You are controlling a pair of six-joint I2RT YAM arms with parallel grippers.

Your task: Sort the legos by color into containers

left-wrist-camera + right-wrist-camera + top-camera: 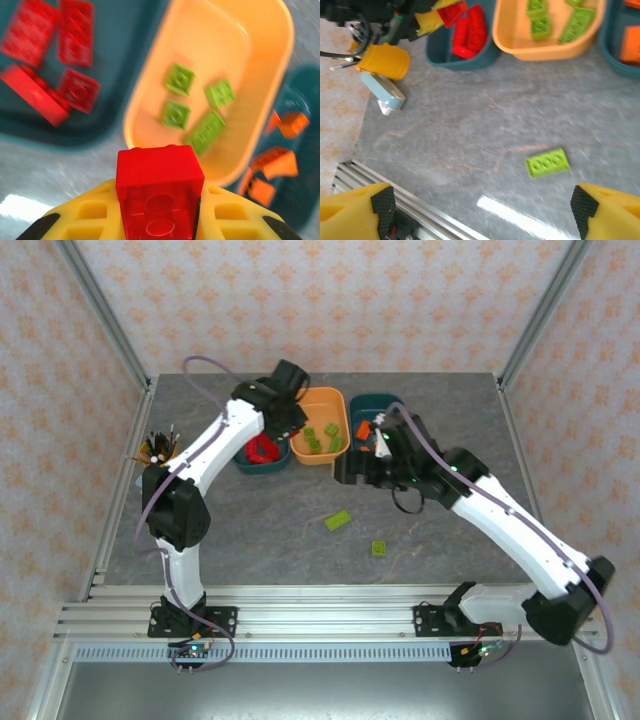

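Stretching out in front of me, the grey table (300,540) is carrying three tubs in a row at its far middle. The left arm (200,455) is reaching up from the near left toward that row, and the right arm (500,510) is bending in from the near right.

The left teal tub (245,466) is holding the red legos (262,448). The orange tub (330,398) beside it is holding the green legos (318,435). The right teal tub (365,400) is holding the orange legos (362,428).

The left gripper (160,220) is hanging above the near ends of the left teal tub and the orange tub. Its yellow fingers (85,215) are pinching a red brick (159,175) between them, clear of both tubs.

The right gripper (480,215) is hovering over bare table on the near side of the tubs. Its fingers (350,210) are standing spread wide with nothing between them.

A yellow cup (155,448) of pens is sitting at the table's left edge, with a pale blue block (382,92) lying just beside it.

Two legos are lying loose on the table, well apart from the tubs. A green oblong brick (338,521) is resting near the middle, below the right gripper. A green square brick (379,548) is sitting a little nearer and to its right.
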